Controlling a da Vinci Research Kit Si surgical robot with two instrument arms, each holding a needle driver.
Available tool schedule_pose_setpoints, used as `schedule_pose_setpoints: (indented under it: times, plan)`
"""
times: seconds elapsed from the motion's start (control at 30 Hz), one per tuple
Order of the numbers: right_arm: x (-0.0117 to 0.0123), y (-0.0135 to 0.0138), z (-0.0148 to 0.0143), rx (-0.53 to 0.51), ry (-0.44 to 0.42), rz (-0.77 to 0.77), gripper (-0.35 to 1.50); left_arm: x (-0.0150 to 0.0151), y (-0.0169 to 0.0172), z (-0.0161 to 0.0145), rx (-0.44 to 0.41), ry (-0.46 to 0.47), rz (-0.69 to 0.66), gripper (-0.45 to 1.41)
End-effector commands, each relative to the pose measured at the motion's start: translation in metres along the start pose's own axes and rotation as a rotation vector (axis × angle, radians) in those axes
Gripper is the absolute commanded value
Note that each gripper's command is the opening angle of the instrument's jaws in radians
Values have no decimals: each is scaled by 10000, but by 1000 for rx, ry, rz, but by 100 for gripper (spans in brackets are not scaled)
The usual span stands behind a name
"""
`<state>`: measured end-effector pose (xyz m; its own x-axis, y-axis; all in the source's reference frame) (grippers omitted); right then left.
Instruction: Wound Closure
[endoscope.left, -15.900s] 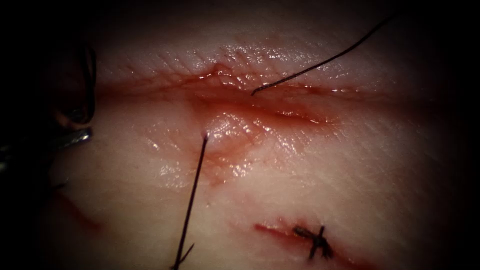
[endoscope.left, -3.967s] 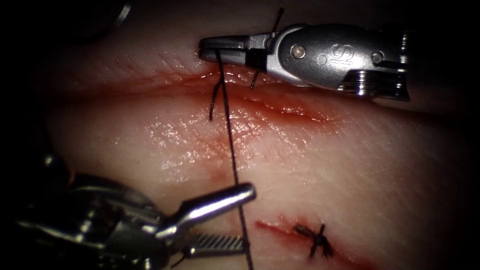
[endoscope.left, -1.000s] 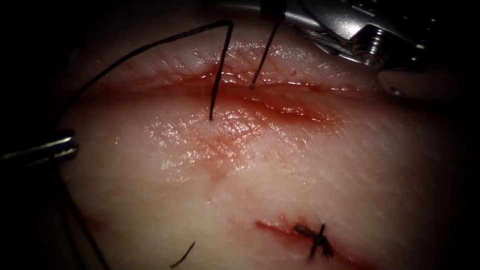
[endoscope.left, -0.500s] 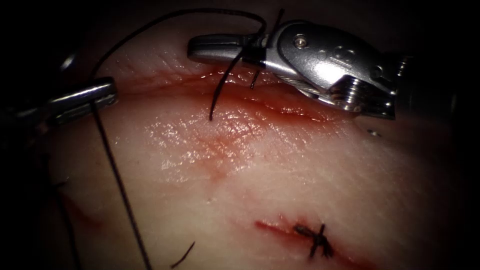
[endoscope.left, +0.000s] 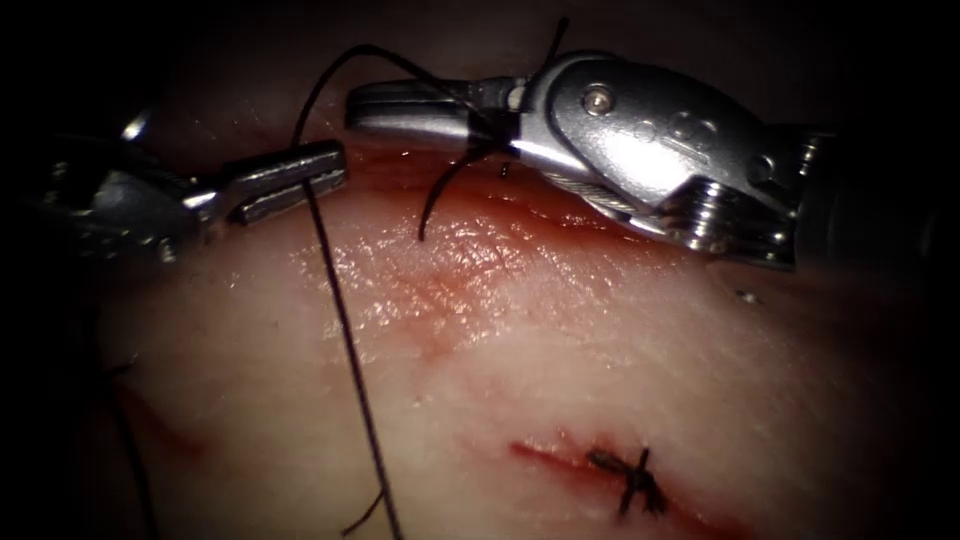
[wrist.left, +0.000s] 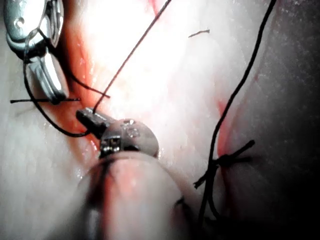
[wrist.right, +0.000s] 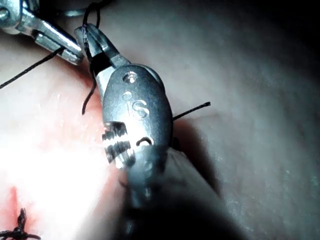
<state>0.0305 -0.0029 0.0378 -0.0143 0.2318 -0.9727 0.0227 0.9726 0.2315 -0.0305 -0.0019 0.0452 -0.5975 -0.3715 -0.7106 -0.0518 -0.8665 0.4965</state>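
The tissue (endoscope.left: 620, 340) has a cut (endoscope.left: 570, 215) wet with red fluid. My right tool (endoscope.left: 355, 105) lies over the cut's upper edge. Its jaws are shut, with the tool lying over the short thread end (endoscope.left: 505, 170), which comes out above the cut. The long thread (endoscope.left: 440, 190) rises from the tissue below the cut, wraps once round the right jaws and arcs over to my left tool (endoscope.left: 335, 165). The left jaws are shut on this thread just left of the right tool's tip, and the rest trails down across the tissue (endoscope.left: 350, 350). The left jaws (wrist.left: 82, 116) and right jaws (wrist.right: 85, 32) also show close up.
An earlier tied stitch (endoscope.left: 635, 485) closes a small red cut toward the lower right; it also shows in the right wrist view. A short loose piece of thread (endoscope.left: 365, 515) lies on the tissue near the lower edge.
The left tool has carried its thread to the right, up close to the right tool's tip. The right tool came down over the cut and slid left, with the thread now looped round its jaws.
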Motion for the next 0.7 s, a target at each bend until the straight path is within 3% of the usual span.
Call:
schedule_pose_setpoints:
  times: [0.03,0.43,0.57,0.63,0.7]
  plan:
    - [-1,4,13,-2,8,-1,-35,3,3,11,-7,9,0,-45]
    - [-1,9,25,-67,6,25,-35,22,5,14,-16,29,-2,-45]
    - [-5,15,35,-128,-22,25,63,37,5,11,-25,36,7,-45]
    - [-7,18,40,-153,-36,25,91,44,5,10,-27,44,23,-45]
    - [-10,20,42,-159,-49,24,96,51,3,7,-29,54,45,-45]
